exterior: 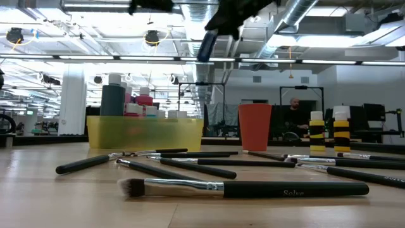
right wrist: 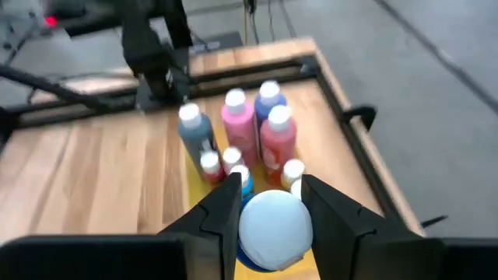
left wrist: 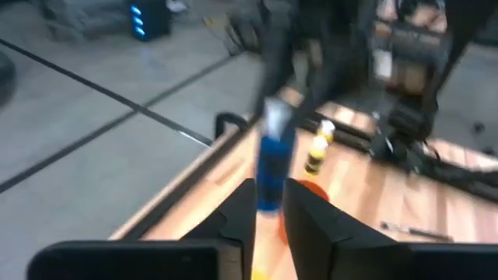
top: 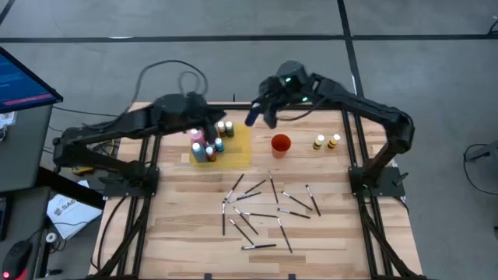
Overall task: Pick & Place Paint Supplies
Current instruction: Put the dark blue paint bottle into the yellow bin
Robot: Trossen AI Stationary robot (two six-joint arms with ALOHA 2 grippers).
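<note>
My right gripper [top: 263, 111] hangs high over the far part of the table, shut on a blue paint bottle [exterior: 205, 45] with a pale cap [right wrist: 272, 222]. Below it, several pink, blue and dark bottles [right wrist: 249, 128] stand upright in the yellow bin [top: 241, 145]. My left gripper [top: 215, 124] is high above those bottles, its fingers [left wrist: 241, 210] a narrow gap apart with nothing between them. Two yellow bottles [top: 327, 142] stand right of the orange cup. Thin dark brushes [top: 261, 206] lie scattered flat on the near half. My right gripper pinches the blue bottle between its two fingers [right wrist: 226, 202] at its upper end, beside the pale cap [right wrist: 292, 204]. The fingers come from above, slanting down. The bottle is lifted clear and hangs tilted below them [exterior: 204, 52].
An orange-red cup [top: 280, 144] stands just right of the bin. In the low view a wide brush [exterior: 253, 188] lies closest to the near edge. A person [exterior: 294, 117] is in the room beyond the table. Bare wood shows at the table's left part [top: 175, 202].
</note>
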